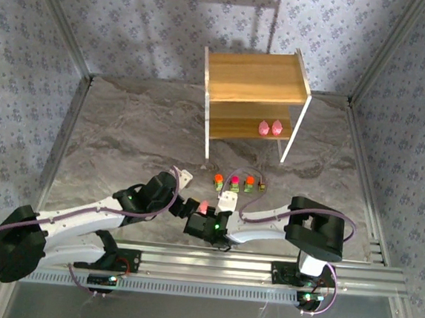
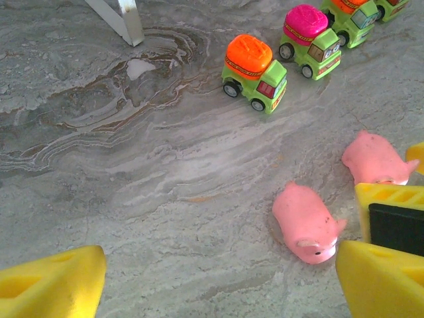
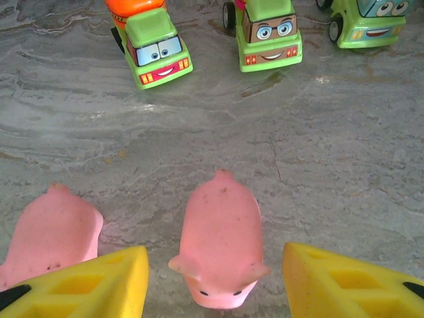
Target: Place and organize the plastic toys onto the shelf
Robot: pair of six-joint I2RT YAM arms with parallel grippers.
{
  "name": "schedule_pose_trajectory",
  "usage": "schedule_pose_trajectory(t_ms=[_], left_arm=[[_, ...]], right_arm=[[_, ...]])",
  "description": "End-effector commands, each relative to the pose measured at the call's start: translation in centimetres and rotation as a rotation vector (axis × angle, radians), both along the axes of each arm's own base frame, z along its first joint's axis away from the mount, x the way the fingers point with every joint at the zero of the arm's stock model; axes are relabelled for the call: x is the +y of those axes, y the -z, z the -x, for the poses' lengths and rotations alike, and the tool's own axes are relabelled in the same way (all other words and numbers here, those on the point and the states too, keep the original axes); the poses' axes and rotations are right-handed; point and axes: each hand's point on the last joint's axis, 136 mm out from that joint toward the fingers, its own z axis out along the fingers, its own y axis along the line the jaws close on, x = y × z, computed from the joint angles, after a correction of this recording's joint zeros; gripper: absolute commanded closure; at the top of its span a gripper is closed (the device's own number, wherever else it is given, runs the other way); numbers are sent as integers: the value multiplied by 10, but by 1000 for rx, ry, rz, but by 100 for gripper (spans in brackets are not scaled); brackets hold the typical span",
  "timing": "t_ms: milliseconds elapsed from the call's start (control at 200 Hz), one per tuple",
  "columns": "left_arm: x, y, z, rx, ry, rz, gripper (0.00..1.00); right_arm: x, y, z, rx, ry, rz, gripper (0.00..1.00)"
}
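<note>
Right gripper (image 3: 216, 260) open, straddling pink pig (image 3: 222, 242), no contact. Risk: closing finger clips neighbouring pig (image 3: 53, 232) just outside, skewing grasp.

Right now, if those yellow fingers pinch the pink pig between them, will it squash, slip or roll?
The pink pig looks smooth, rounded and small, so probably light and apt to slip in the right gripper. Whether it squashes I cannot tell. No wheels show, unlike the orange-topped truck, so a push would likely slide it.
</note>
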Motion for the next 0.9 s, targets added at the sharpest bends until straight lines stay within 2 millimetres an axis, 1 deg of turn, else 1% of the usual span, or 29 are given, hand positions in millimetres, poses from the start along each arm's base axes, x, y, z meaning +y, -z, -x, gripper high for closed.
schedule_pose_trajectory(t_ms=[0,515,895], left_arm=[[-10,-17,-7,-29,1,43,11],[-10,-16,-8,-28,1,34,11],[-10,-15,-8,-29,0,30,11]], right_arm=[[-5,4,-5,-15,3,35,43],[-11,12,-12,-1,17,48,46],[-13,16,-11,7,19,55,49]])
